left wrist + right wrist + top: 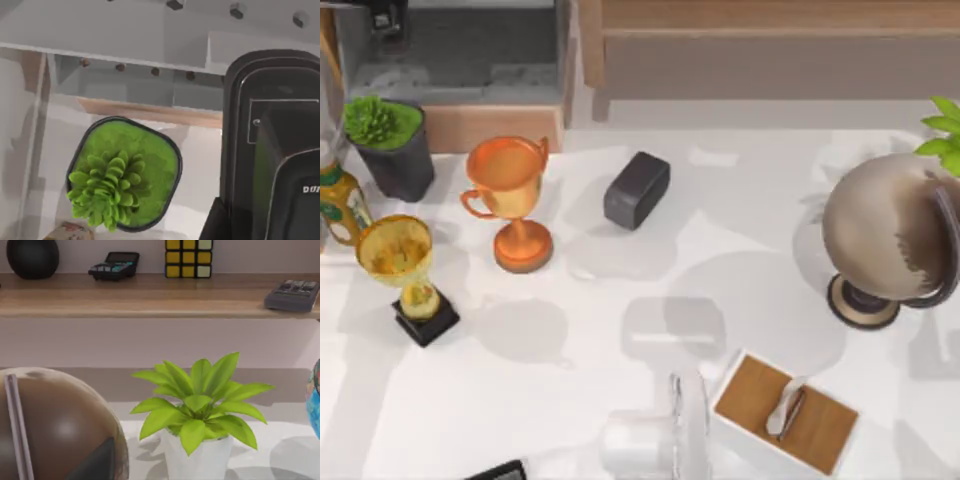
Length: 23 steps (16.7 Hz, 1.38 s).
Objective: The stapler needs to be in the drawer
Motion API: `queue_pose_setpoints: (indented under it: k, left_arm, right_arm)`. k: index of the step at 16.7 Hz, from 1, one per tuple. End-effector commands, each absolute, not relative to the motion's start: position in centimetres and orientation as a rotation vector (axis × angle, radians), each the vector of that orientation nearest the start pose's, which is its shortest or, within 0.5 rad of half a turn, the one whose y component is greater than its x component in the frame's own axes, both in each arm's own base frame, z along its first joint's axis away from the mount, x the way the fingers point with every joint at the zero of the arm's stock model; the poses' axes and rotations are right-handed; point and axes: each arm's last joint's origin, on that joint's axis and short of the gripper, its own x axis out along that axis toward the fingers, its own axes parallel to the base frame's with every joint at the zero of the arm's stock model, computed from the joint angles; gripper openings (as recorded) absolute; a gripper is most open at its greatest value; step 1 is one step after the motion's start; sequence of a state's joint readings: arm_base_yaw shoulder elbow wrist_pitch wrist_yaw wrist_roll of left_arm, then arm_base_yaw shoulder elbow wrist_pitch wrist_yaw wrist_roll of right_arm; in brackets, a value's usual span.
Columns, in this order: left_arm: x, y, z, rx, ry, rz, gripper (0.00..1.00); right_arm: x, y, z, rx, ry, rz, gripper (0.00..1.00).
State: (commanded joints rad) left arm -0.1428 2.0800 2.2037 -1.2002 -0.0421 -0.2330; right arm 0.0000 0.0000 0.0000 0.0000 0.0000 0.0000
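The black stapler (272,150) looms close in the left wrist view, hanging in the air above the green potted plant (125,175), and my left gripper is shut on it. From above, my left gripper (390,22) is a dark shape over the far left corner of the open drawer (470,60). The drawer has grey inner walls and a tan front panel (490,127). In the left wrist view that front panel (150,112) lies just beyond the plant. My right arm is at the right side, its wrist looking past the globe (55,430).
An orange trophy (510,195), a gold trophy (405,270), a dark pot with a plant (390,145) and a bottle (340,200) crowd the table's left. A dark grey block (636,188) sits mid-table. At the right are a globe (890,235) and a leafy plant (200,405).
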Motion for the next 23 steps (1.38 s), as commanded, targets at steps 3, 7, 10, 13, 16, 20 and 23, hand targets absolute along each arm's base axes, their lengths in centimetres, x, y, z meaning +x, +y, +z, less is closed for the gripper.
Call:
queue_pose_setpoints:
  k: [3, 7, 10, 13, 16, 20, 23]
  left_arm:
    - [44.5, 3.0, 32.4, -0.068, 1.087, 0.131, 0.0]
    - [45.9, 11.8, 27.0, -0.003, 1.199, 0.16, 0.0]
    - [46.4, 15.7, 21.6, 0.029, 1.312, 0.116, 0.0]
    - [46.4, 16.8, 17.3, 0.047, 1.422, 0.041, 0.0]
    - [46.2, 16.6, 16.2, 0.052, 1.468, 0.007, 0.0]
    - [46.2, 16.5, 16.3, 0.056, 1.466, 0.007, 0.0]
    - [46.3, 16.6, 15.8, 0.055, 1.46, 0.007, 0.0]
  right_arm:
    - [10.6, -0.1, 16.0, 0.0, 0.0, 0.0, 1.0]
    - [10.6, -0.1, 16.0, 0.0, 0.0, 0.0, 1.0]
    - [10.6, -0.1, 16.0, 0.0, 0.0, 0.0, 1.0]
    - [10.6, -0.1, 16.0, 0.0, 0.0, 0.0, 1.0]
    - [10.6, -0.1, 16.0, 0.0, 0.0, 0.0, 1.0]
    - [10.6, -0.1, 16.0, 0.0, 0.0, 0.0, 1.0]
    - [10.6, -0.1, 16.0, 0.0, 0.0, 0.0, 1.0]
